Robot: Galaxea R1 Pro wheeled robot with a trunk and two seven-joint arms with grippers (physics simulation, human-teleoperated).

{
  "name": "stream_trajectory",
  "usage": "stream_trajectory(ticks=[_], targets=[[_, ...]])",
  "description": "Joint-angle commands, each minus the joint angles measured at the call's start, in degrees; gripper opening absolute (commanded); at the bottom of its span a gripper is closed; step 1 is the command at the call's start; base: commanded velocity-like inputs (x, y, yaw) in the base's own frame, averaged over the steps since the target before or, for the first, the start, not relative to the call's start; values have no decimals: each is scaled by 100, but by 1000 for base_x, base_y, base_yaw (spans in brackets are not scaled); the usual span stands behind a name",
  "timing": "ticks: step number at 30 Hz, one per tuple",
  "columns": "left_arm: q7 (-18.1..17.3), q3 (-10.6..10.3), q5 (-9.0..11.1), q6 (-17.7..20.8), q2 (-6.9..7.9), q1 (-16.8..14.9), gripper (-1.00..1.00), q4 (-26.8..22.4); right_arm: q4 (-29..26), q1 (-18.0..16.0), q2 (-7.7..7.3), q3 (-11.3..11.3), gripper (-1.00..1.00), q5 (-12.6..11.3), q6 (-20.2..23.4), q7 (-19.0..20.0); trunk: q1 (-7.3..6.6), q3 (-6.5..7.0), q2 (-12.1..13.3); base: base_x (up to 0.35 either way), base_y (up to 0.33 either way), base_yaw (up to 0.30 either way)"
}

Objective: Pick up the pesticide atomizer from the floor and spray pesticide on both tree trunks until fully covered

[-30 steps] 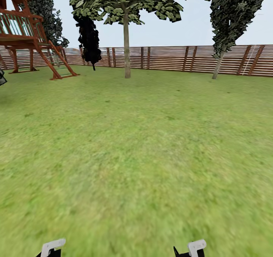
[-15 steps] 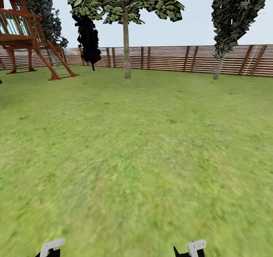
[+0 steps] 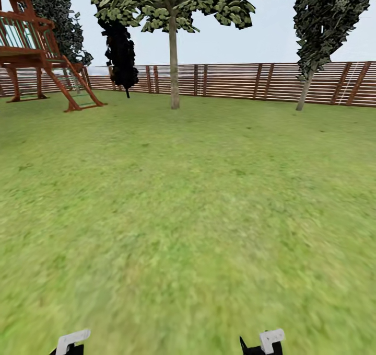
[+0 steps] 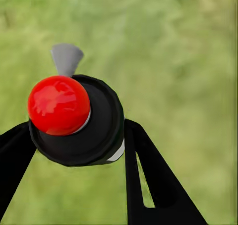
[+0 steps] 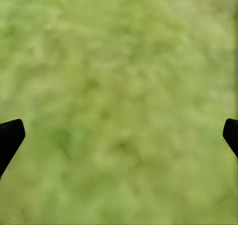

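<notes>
In the left wrist view my left gripper [image 4: 74, 135] is shut on the pesticide atomizer [image 4: 79, 120], a black round body with a red knob and a grey nozzle, held above the grass. My right gripper [image 5: 119, 135] hangs open over bare grass floor [image 5: 119, 86], nothing between its fingers. Far ahead in the head view, a tree with a straight pale trunk [image 3: 174, 67] and green crown stands by the fence. A second tree with a leaning pale trunk [image 3: 303, 92] stands at the far right. No pesticide specks are visible.
A brown slatted fence [image 3: 235, 80] closes the lawn at the back. A red-brown wooden play tower with a ladder [image 3: 39, 52] stands far left, a black-foliaged conifer [image 3: 121, 52] beside it. Wide grass [image 3: 188, 214] lies between me and the trees.
The whole head view has shifted slightly: the play tower slid left and a dark object at the left edge left the picture. The arms' tips at the bottom kept their place.
</notes>
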Motion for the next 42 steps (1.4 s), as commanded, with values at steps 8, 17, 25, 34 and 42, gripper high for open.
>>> stream_trajectory(ticks=[8, 17, 25, 34, 42], targets=[[0, 0, -1, 0, -7, 0, -100, 0, 3, 0, -14, 28, 100, 30, -12, 16, 0, 0, 0, 339, 0, 0], [0, 0, -1, 0, 0, 0, -100, 0, 8, 0, -53, 33, 100, 32, -13, 6, 0, 0, 0, 339, 0, 0], [0, 0, -1, 9, 0, 1, -100, 0, 36, 0, -47, 37, 100, 32, -8, 9, 0, 0, 0, 339, 0, 0], [-2, -2, -1, 9, 0, 0, -100, 0, 100, 0, -3, 37, 100, 32, 14, 11, 0, 0, 0, 339, 0, 0], [0, -8, 7, 9, -7, 0, -100, 0, 108, 0, -2, 37, 100, 32, 14, 9, 0, 0, 0, 339, 0, 0]])
